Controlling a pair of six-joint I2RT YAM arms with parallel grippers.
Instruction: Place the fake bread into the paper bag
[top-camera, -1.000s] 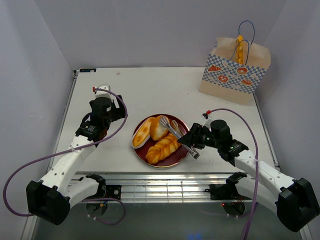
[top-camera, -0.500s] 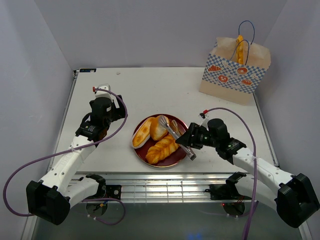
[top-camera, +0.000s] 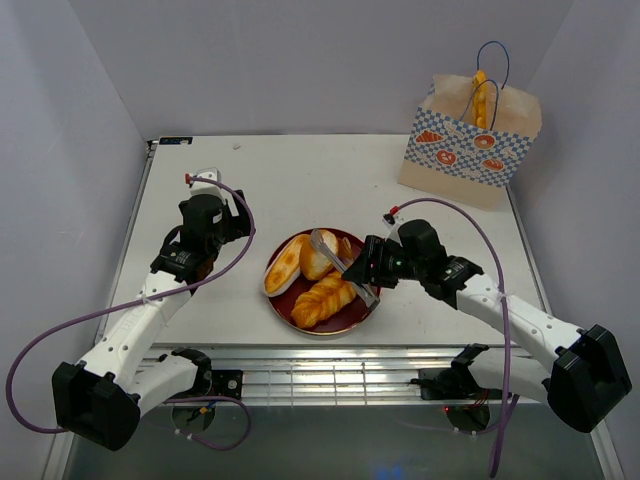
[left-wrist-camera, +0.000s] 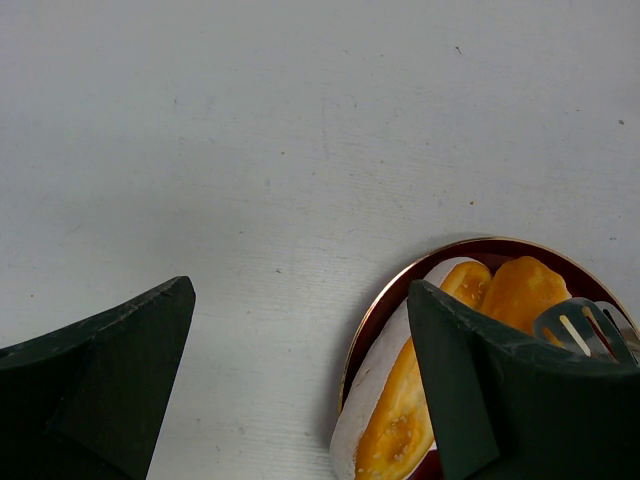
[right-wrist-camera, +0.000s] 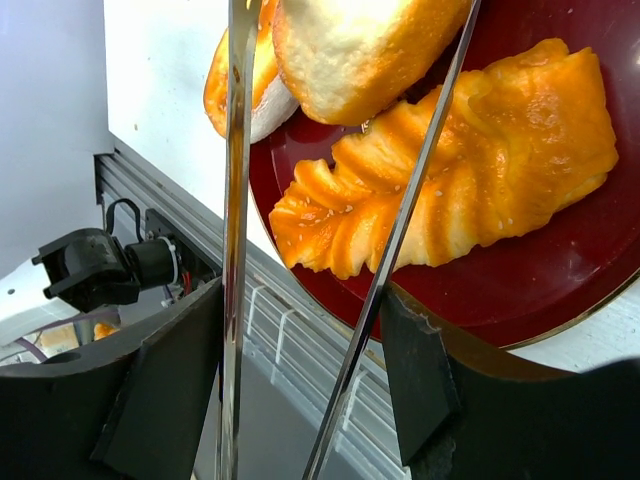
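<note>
Right gripper (top-camera: 358, 270) pinches the thin metal tongs (right-wrist-camera: 238, 150), their arms parted astride the pale golden toy bun (right-wrist-camera: 360, 50) on the dark red round plate (right-wrist-camera: 560, 290), seemingly to lift it.

The tongs (right-wrist-camera: 237, 250) ran off the top of the right wrist view, so their tips were not seen. In the left wrist view the left pincer (left-wrist-camera: 300, 288) hid the right side of the plate (left-wrist-camera: 490, 247).

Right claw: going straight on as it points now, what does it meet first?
The right claw grips metal tongs, whose arms lead. One end of the braided loaf on the dark red plate lies between them: probably first contact, with the pale roll just beyond. Height is unclear.
</note>
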